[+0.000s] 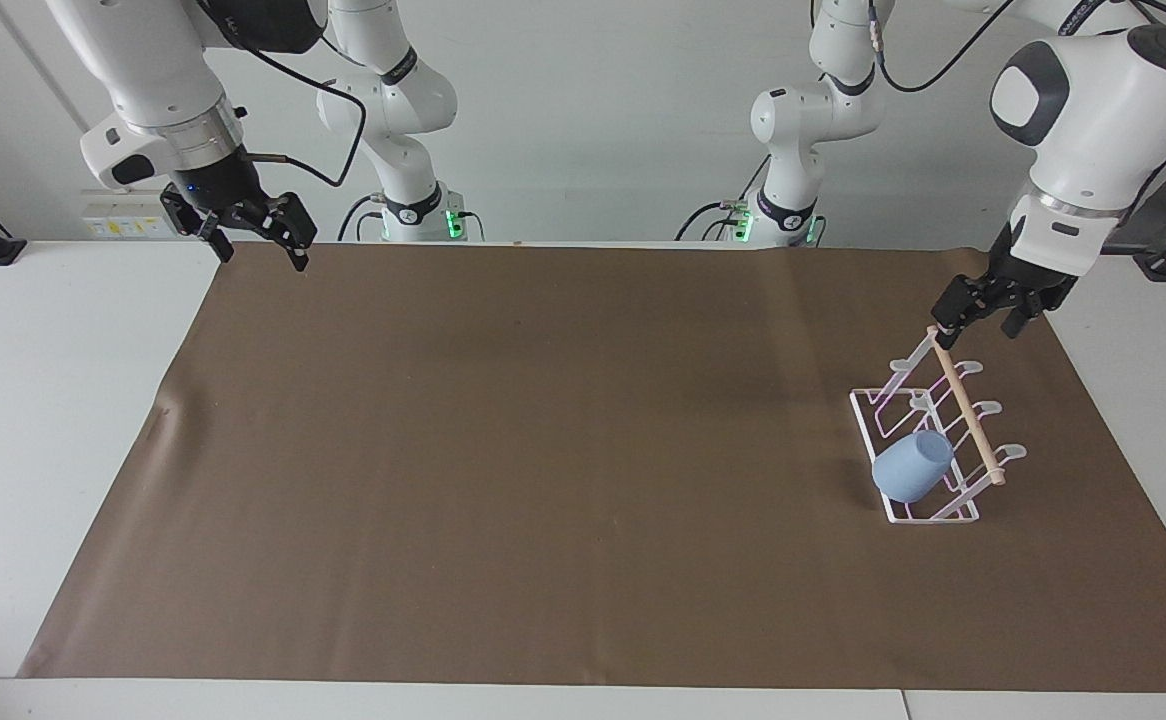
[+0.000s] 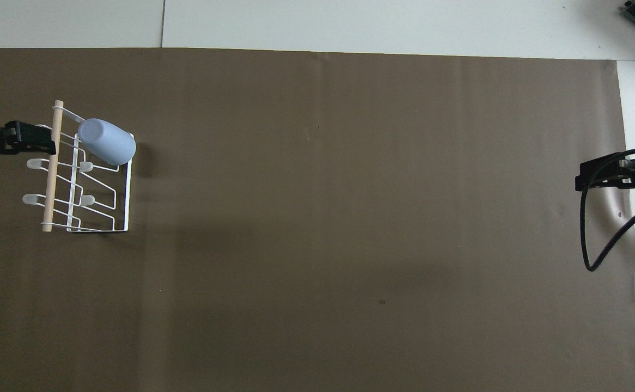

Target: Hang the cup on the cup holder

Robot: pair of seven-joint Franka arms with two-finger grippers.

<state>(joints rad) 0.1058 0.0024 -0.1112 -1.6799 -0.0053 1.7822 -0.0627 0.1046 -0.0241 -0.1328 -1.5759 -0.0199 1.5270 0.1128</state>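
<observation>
Now | cup (image 1: 911, 466) mouth-down on a slanted prong of cup holder (image 1: 933, 440), at its end farthest from robots, long axis tilted | left gripper (image 1: 983, 308) fingers apart, empty, over holder's middle | right gripper (image 1: 248, 225) fingers apart, waits at other table end
</observation>
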